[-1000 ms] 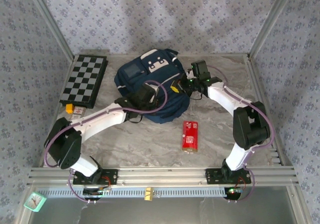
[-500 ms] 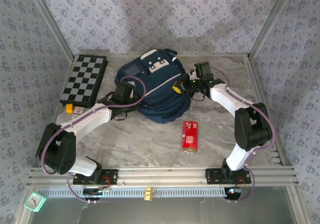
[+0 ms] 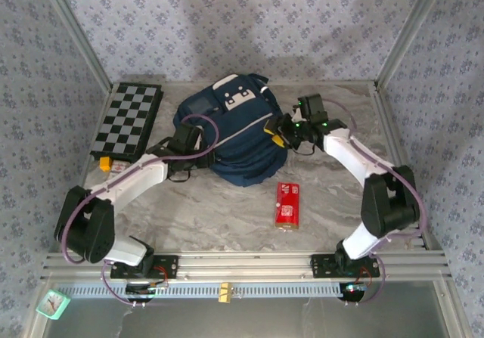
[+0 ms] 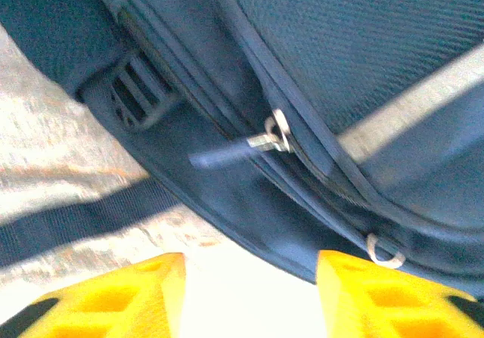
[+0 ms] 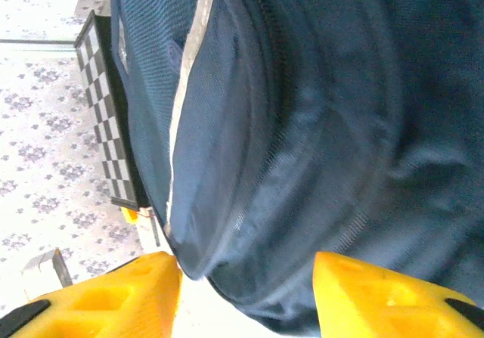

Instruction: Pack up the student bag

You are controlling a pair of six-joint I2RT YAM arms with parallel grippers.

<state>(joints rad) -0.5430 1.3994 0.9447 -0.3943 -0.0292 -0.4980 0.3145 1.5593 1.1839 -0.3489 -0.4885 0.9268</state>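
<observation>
The navy student bag (image 3: pixel 236 135) lies at the back middle of the table, white front patch facing up. My left gripper (image 3: pixel 201 153) sits at the bag's left side. In the left wrist view it (image 4: pixel 249 270) is open, its yellow fingers (image 4: pixel 136 293) apart over bare table, with the bag's lower edge (image 4: pixel 249 209) and a metal zipper pull (image 4: pixel 266 141) just ahead. My right gripper (image 3: pixel 273 131) is at the bag's right side. In the right wrist view it (image 5: pixel 246 270) stands open, and bulging bag fabric (image 5: pixel 302 141) lies close in front of its fingers (image 5: pixel 378 293).
A folded chessboard (image 3: pixel 128 120) lies at the back left, also seen past the bag as the chessboard (image 5: pixel 102 119). A red packet (image 3: pixel 286 203) lies in front of the bag. A small yellow object (image 3: pixel 104 164) sits by the chessboard's near corner. A teal clock (image 3: pixel 53 302) rests below the front rail.
My left arm came off the top of the bag and drew back to its left side; the bag settled flatter. My right gripper shifted slightly to the right.
</observation>
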